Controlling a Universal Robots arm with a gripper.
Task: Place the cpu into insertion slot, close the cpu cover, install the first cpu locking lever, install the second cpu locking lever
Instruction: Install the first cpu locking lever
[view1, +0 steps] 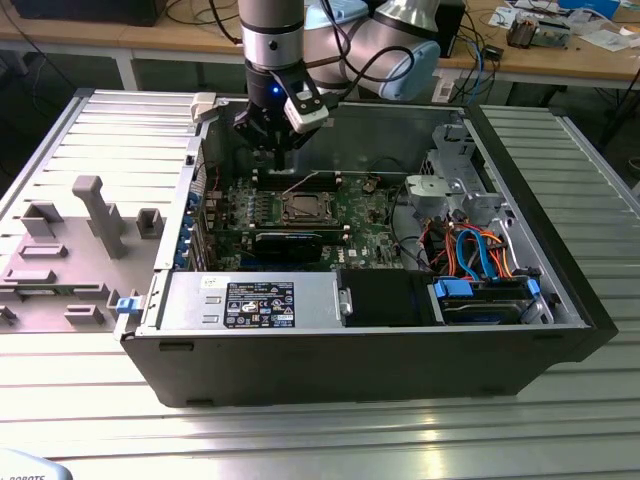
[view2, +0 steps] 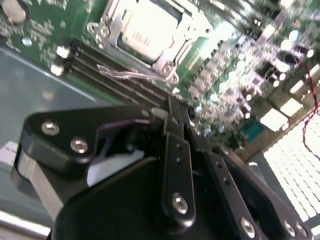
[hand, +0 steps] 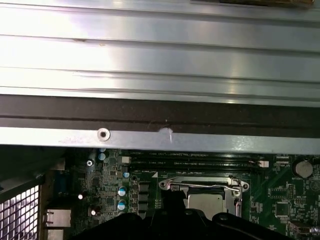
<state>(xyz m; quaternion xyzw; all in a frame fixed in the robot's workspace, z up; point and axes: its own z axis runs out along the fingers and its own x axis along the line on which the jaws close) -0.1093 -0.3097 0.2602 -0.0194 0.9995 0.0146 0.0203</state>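
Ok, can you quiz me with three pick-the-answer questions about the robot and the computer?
1. Where is the gripper?
A. outside the case
B. above the board, inside the case
C. down on the floor

2. What colour is the board?
A. red
B. white
C. green

3. Where is the cpu now?
A. sitting in the slot
B. held up in the gripper
C. lying outside the case

Answers:
1. B, as the exterior view shows the gripper hanging over the board between the case walls.
2. C, as the board looks green in all three views.
3. A, as both wrist views show its silver top lying flat inside the slot's metal rim.
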